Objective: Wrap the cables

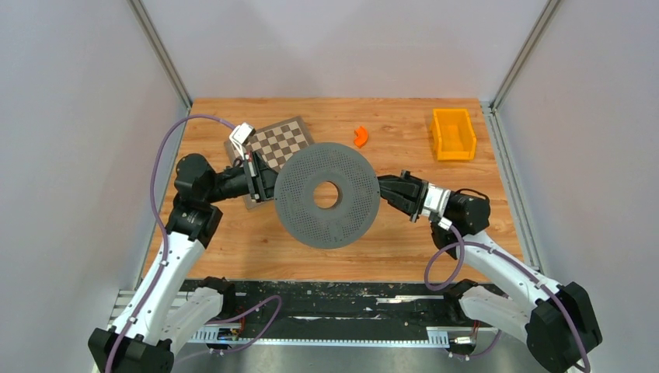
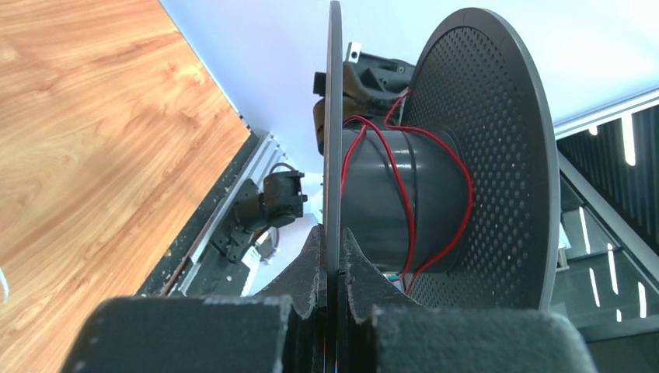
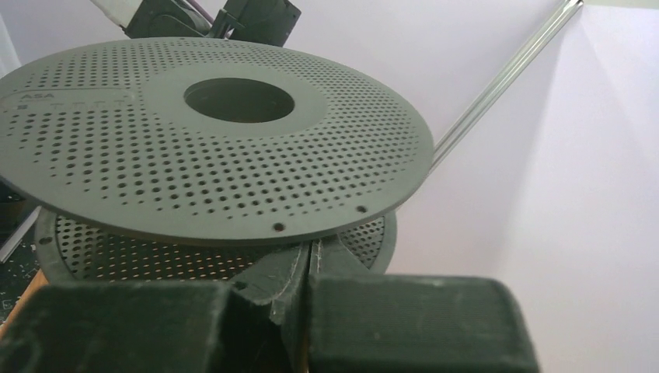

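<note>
A grey perforated spool (image 1: 350, 167) hangs above the table between both arms. My left gripper (image 1: 273, 185) is shut on the rim of one thin flange (image 2: 334, 116), which stands edge-on between its fingers (image 2: 334, 233). The cable, a thin red wire (image 2: 404, 202), lies in loose turns around the dark hub (image 2: 373, 194) between the two flanges. One strand rises toward the far side, where my right gripper (image 1: 381, 189) sits. In the right wrist view that gripper (image 3: 311, 247) is shut, its tips just under the upper flange (image 3: 233, 171). No wire shows between them.
A checkerboard (image 1: 284, 140) lies at the back left under the left arm. A small orange piece (image 1: 360, 136) sits at the back middle and an orange bin (image 1: 453, 134) at the back right. Grey walls close in the table's sides.
</note>
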